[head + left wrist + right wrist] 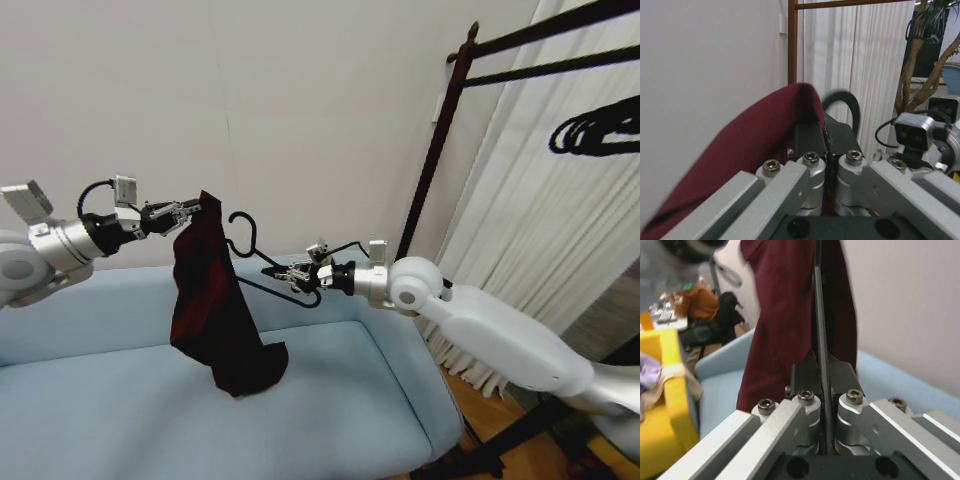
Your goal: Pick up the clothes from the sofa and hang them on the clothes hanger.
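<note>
While your left gripper (pixel 196 212) pinches closed on the top edge of the dark red garment (pixel 210 310), hanging over the sofa (pixel 100 400), your right gripper (pixel 292 276) clamps the black hanger (pixel 253 231) just beside it; cloth partly covers the left fingertips.

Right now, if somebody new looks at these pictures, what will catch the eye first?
A dark red garment hangs from the left pincer, shut on its top edge, over the light blue sofa. Close beside it the right pincer is shut on a black hanger. A dark clothes rack stands farther right, before a white curtain.
</note>
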Robot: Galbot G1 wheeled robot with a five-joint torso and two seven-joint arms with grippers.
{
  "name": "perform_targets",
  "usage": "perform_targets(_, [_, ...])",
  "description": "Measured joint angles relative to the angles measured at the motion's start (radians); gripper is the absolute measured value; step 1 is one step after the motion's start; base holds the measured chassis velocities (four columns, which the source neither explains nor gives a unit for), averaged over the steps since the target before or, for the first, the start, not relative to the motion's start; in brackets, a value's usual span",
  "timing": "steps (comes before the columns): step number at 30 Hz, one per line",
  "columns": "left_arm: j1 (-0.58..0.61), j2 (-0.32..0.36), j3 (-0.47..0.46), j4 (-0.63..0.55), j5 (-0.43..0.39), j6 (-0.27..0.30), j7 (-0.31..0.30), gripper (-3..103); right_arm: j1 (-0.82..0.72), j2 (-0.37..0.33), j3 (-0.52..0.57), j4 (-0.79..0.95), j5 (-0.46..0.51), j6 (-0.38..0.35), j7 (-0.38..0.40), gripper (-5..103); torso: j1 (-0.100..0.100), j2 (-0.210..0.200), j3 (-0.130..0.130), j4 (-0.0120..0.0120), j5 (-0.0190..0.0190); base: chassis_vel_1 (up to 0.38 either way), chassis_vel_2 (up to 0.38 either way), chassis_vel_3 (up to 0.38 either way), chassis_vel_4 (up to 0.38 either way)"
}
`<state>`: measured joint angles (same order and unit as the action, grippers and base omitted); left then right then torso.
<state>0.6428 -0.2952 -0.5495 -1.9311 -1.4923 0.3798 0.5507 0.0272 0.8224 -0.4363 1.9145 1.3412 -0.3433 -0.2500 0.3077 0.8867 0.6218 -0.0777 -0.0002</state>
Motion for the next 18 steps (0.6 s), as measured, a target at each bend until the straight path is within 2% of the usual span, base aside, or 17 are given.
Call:
perform_targets(5, [0.015,-0.003,-0.015,-0.018,0.0,0.0,0.009,0,0.013,0.017,0.045,-0.019,0.045,0.009,0.043,2,0.0,0.0,0.0,-0.0002,0.0,0.0,0.0,0.0,0.0])
perform_targets(18, [0.012,-0.034,-0.032,-0.044,0.005,-0.011,0.037,0,0.019,-0.045,0.114,-0.053,0.045,0.005,0.071,2,0.0,0.0,0.0,-0.0002,0.0003,0.0,0.0,0.0,0.0])
